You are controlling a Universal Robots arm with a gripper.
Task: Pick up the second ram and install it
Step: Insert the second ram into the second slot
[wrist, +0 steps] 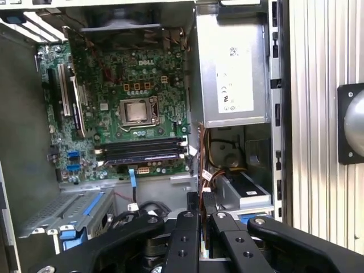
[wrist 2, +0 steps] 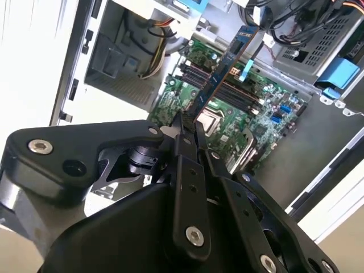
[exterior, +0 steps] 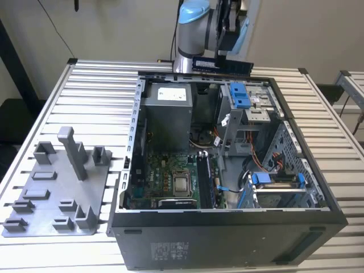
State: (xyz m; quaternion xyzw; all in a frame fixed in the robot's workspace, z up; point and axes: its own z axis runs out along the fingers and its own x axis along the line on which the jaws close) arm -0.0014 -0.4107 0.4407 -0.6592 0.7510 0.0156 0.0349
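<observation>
Closest to the lens in both wrist views, the black gripper [wrist 2: 185, 120] is seen clenched on the second ram [wrist 2: 223, 69], with a finger pressed flat against each face of the stick.

A slatted metal table [exterior: 96, 96] is spread under everything. An open computer case [exterior: 227, 219] is laid on its side on this table, its inside turned upward. The robot arm [exterior: 193, 28] is raised behind the far wall of the case. A grey holder tray [exterior: 51, 196] with upright posts is set on the table just beside the case, on the exterior view's left.

Inside the case, a grey power supply box [exterior: 168, 111] is fixed near the far wall. A green motherboard [wrist: 136, 96] is mounted on the case floor, between the power supply and the near wall.

The dark blue stick is held level in the air above the far wall of the case, beside the power supply, and is touched by nothing but the gripper. In the second wrist view it is seen running out from the fingertips over the motherboard.

A row of long black memory slots [wrist: 142, 151] is seen on the motherboard, just beside the square processor socket [wrist: 138, 111]. Whether a stick is seated in any slot cannot be told.
</observation>
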